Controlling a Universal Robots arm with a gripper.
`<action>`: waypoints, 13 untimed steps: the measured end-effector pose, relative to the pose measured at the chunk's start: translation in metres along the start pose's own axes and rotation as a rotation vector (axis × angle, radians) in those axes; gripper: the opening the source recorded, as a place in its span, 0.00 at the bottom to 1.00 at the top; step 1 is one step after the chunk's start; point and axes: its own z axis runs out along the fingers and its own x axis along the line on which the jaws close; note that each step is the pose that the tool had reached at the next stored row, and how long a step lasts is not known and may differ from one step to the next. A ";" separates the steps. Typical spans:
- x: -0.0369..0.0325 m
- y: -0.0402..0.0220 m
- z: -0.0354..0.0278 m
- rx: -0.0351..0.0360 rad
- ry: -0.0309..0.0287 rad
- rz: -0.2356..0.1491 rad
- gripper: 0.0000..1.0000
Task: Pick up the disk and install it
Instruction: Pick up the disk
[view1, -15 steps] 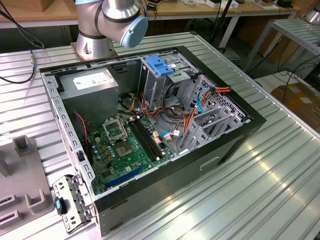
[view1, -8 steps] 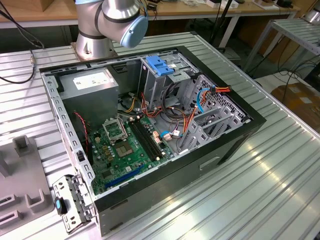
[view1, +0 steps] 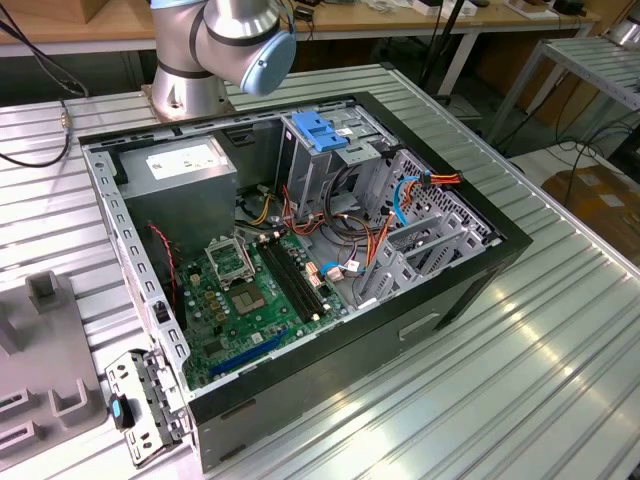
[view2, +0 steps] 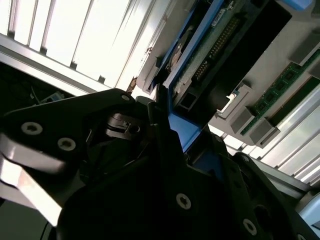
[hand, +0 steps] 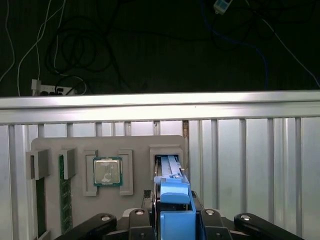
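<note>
This was a robotics lab or workshop set up for computer assembly. A robot arm (view1: 225, 45) stood on a ribbed aluminium table (view1: 520, 380) beside an open computer case (view1: 300, 375), its motherboard (view1: 245, 300) bare. A grey fixture tray (hand: 135, 145) held a processor (hand: 107, 171) and memory sticks (hand: 65, 192) in slots. Around it lay workshop clutter: wooden benches (view1: 400, 20), cardboard boxes (view1: 600, 195), loose cables (hand: 75, 45) and a power strip (hand: 52, 89).
</note>
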 end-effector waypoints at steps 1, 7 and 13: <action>0.0000 0.0000 0.0000 -0.0001 0.0000 0.000 0.37; 0.0000 0.0000 0.0002 0.0001 0.0000 0.000 0.37; 0.0000 0.0000 0.0002 0.0001 0.0000 0.000 0.37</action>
